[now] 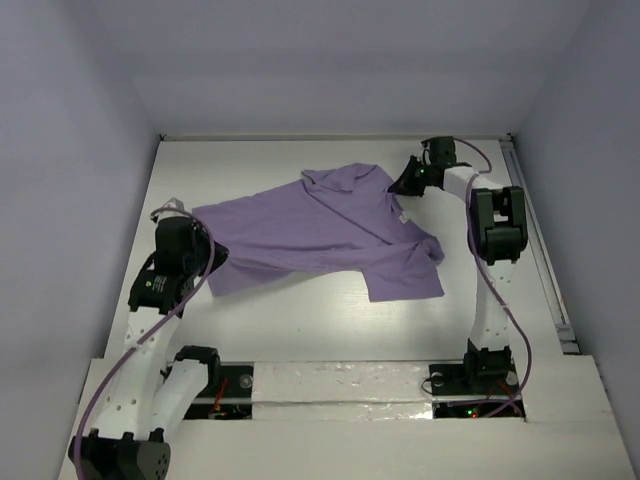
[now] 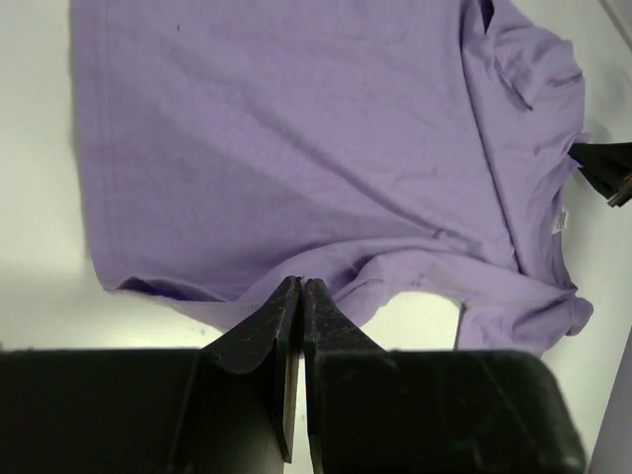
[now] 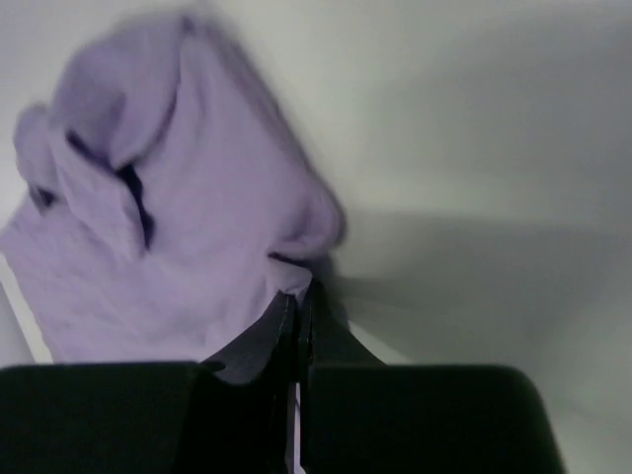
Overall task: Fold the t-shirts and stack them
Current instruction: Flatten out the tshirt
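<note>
One plain lavender-purple short-sleeved t-shirt (image 1: 320,230) lies spread on my white table (image 1: 300,330), its near-left hem pinched between the closed fingers of the left gripper (image 2: 300,286) and its far collar-side edge clamped in the right gripper (image 3: 296,296). My left wrist view catches a small white tag (image 2: 560,222), too small to read, while the right wrist view gives only blurred, bunched cloth.

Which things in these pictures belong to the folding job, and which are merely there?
Belonging to the job:
- lavender t-shirt, spread out and rumpled, not yet folded
- left claw, shut on its hem
- right claw, shut on a bunch of the fabric

Merely there:
- white table
- rail along the table's right edge
</note>
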`<control>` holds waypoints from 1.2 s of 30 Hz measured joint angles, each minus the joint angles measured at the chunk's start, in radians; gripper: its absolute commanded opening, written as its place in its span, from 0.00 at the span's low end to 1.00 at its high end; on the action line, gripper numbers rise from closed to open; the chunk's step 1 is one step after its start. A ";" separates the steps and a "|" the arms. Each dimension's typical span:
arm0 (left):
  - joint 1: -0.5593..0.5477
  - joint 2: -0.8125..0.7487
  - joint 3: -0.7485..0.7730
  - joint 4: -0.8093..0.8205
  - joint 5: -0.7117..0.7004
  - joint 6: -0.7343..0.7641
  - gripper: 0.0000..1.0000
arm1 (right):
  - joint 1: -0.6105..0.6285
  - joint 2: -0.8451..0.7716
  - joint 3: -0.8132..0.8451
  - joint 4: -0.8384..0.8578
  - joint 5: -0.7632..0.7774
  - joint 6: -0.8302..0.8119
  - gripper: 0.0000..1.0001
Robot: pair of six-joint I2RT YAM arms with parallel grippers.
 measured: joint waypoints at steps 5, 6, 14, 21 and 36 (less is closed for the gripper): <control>0.000 0.082 0.067 0.046 -0.045 0.042 0.00 | -0.013 0.112 0.176 0.000 0.019 0.145 0.00; 0.000 0.096 0.081 0.053 -0.057 0.051 0.00 | -0.023 0.126 0.192 0.007 0.026 0.187 0.00; 0.000 0.189 0.217 0.106 -0.108 0.106 0.00 | -0.145 0.141 0.336 0.010 0.074 0.327 0.99; -0.001 0.304 0.383 0.206 -0.104 0.171 0.00 | -0.149 -0.632 -0.532 0.030 0.193 0.238 0.04; 0.000 0.389 0.345 0.316 0.037 0.241 0.00 | 0.089 -1.333 -1.090 -0.458 0.219 0.229 0.52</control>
